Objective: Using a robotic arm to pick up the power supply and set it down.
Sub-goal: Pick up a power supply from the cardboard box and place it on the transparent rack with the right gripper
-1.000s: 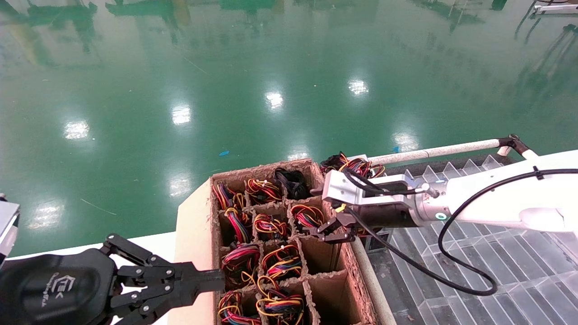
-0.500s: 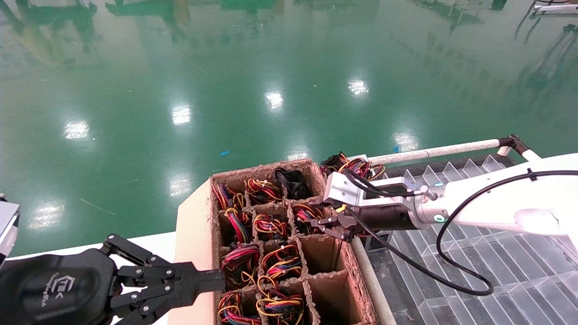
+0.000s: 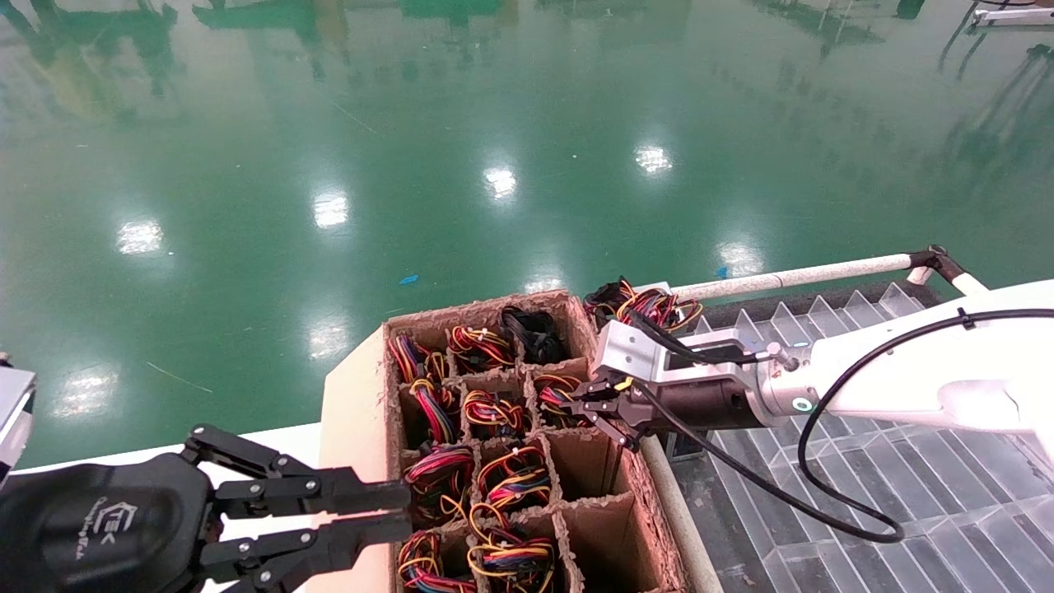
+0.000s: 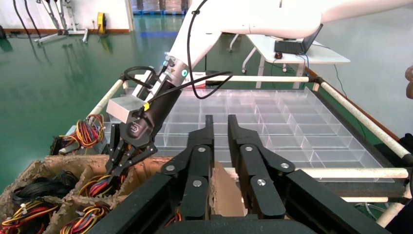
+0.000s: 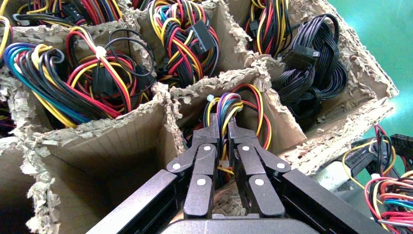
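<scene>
We see the right gripper on the white robotic arm, right of centre in the head view, dipped into a cell on the right side of the cardboard box. In the right wrist view its fingers are nearly together around the wire loops of the power supply in that cell; whether they truly pinch the wires we cannot tell, and the metal body is hidden below the bundle.

The left gripper sits at the lower left of the head view, fingers a little apart, tips at the box's left edge.

Our worry is the grip: a hold on loose wires alone could slip, or the unit could swing and catch the ragged dividers. Neighbouring bundles lie close, so a snagged loop might drag another unit up too.
</scene>
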Tool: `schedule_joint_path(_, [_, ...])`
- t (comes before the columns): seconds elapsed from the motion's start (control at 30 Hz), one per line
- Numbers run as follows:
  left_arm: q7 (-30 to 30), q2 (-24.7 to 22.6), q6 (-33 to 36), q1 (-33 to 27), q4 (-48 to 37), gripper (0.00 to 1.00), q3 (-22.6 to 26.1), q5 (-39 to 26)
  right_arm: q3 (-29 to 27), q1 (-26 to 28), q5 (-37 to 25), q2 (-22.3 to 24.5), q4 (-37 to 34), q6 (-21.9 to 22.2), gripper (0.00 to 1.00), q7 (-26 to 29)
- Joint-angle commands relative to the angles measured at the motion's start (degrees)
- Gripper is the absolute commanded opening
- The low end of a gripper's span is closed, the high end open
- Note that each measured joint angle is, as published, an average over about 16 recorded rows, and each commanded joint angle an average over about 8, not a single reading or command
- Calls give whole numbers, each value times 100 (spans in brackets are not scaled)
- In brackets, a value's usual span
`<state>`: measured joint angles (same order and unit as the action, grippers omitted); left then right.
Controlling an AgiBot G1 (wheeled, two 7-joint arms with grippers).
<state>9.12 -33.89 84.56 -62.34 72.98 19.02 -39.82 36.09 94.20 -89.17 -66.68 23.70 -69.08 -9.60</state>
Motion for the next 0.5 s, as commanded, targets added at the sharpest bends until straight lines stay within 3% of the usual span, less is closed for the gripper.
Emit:
schedule_joint_path(0.03, [0, 0, 0, 0, 0, 100, 0, 0, -6, 21, 11, -5, -38, -18, 0, -13])
schedule_joint_path(0.5, [-1, 1, -1, -1, 0, 100, 2, 1, -376, 172, 612, 256, -1, -470, 0, 14])
